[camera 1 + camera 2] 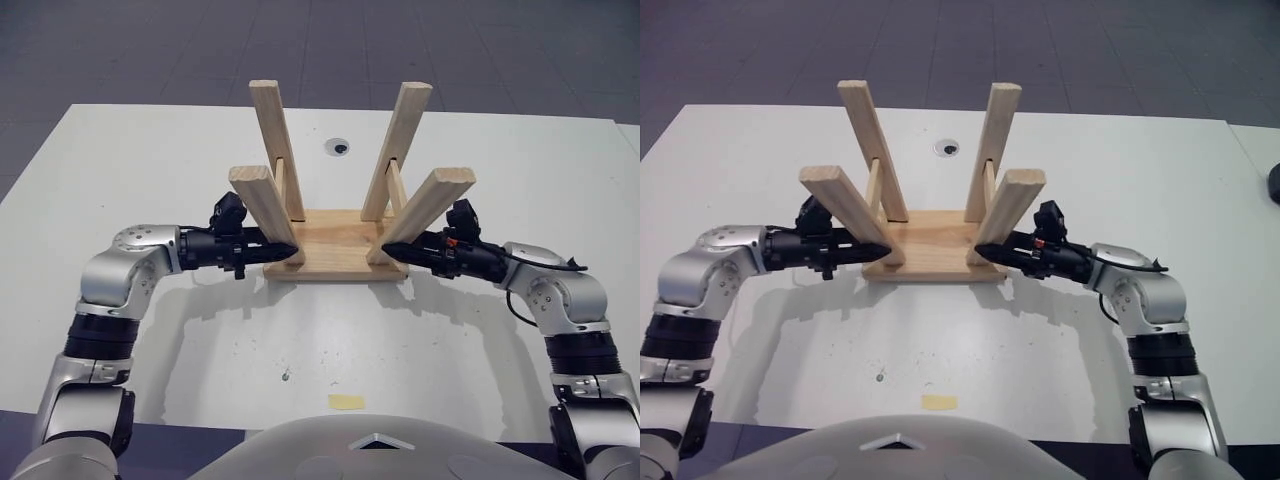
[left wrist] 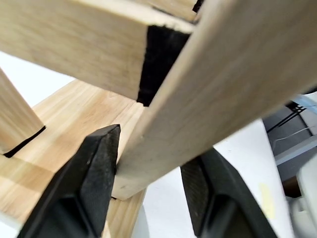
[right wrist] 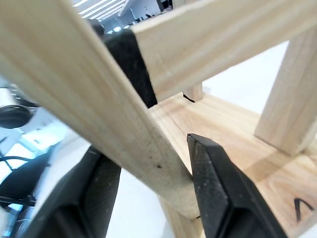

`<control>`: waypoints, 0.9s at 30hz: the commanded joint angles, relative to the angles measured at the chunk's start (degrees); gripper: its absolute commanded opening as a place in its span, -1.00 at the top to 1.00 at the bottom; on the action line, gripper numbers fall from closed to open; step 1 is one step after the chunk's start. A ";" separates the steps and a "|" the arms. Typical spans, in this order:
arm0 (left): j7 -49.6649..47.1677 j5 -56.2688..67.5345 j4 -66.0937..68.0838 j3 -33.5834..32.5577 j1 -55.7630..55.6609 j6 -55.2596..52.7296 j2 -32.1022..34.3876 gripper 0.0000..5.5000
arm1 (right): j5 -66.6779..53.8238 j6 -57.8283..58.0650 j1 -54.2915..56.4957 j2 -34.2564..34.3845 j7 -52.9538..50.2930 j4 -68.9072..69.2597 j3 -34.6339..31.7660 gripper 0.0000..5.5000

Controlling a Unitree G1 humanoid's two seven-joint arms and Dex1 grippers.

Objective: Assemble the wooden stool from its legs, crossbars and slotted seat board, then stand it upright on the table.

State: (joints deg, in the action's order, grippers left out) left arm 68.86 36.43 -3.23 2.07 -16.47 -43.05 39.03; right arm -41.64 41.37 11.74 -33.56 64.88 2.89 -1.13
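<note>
Upside down on the white table (image 1: 150, 160): pale wooden stool, its flat rectangular slotted seat board (image 1: 335, 248) lying face down, 4 light wooden plank legs splaying up out of it. Looks assembled, by the lie of it, and not yet stood upright. Hence, probably, the 2-handed hold low down, ready for a flip.

Left of the seat board, black 2-fingered left gripper (image 1: 290, 254), lying level, clamped on the near-left leg (image 1: 262, 203) right where it meets the board. From the wrist camera: 2 black fingers (image 2: 91, 178) straddling that plank, parted just to its thickness, 1 pad flat against its face, the other tucked close on the opposite side. Beside them, pale wooden crossbar (image 2: 74, 44) with a dark end meeting the leg.

Right of the seat board, the mirror image: black right gripper (image 1: 392, 250) pinching the near-right leg (image 1: 428, 203) at its foot by the board. Fingers (image 3: 218, 183) either side of the plank, no wider apart than the wood, hugging both faces.

Toward the seat board's far edge, far-left leg (image 1: 278, 140) and far-right leg (image 1: 397, 140), untouched, leaning outward.

Sensible to grip low at the joints: less leverage on the slots, less chance of a leg pulling out in the turn. Main risk, as a guess: loose press-fits letting go mid-lift.
</note>
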 commanded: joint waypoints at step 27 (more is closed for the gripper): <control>-31.42 17.36 -2.19 -23.04 2.64 -9.08 -11.43 -0.54 | -19.44 7.34 -6.53 7.16 -29.56 5.07 -20.74 -0.84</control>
State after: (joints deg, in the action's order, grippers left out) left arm 34.18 57.92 -4.49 -21.85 -14.80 -56.03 22.94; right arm -61.93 50.62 5.77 -23.60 32.75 8.19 -19.25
